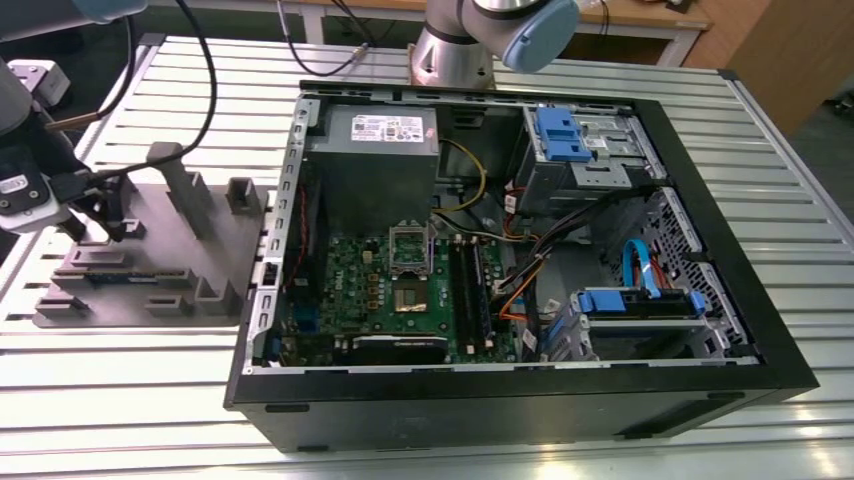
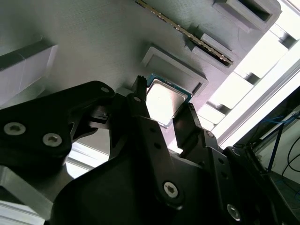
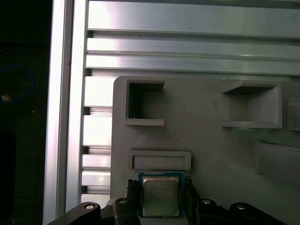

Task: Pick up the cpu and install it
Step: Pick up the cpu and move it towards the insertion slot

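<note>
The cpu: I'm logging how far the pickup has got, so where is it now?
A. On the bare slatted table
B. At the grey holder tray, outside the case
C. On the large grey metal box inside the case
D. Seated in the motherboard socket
B: the first wrist view shows the cpu on the grey holder tray, right at the claw, with the slatted table beyond.

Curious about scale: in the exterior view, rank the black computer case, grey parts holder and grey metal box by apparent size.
1. black computer case
2. grey parts holder
3. grey metal box
</note>
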Robot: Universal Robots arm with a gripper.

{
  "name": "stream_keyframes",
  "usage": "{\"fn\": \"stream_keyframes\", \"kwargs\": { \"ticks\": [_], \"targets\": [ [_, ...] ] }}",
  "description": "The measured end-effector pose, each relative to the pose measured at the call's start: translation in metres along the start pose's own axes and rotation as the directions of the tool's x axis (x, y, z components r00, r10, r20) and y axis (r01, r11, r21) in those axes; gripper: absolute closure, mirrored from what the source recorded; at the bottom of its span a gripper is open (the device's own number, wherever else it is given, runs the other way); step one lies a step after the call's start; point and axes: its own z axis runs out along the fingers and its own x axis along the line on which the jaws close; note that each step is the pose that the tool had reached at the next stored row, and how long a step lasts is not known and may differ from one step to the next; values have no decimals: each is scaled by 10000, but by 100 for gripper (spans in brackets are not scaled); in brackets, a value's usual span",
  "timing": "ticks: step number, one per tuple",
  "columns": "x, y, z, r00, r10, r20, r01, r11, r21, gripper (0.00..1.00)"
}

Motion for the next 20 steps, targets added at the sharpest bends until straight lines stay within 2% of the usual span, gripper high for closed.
{"fn": "stream_keyframes", "kwargs": {
  "ticks": [6,14,20],
  "targets": [
    [0,1,-7,10000,1,0,-1,10000,0,53],
    [-1,2,-48,10000,10,4,-10,10000,-2,53],
    [-1,2,-51,9996,298,13,-298,9996,4,53]
  ]
}}
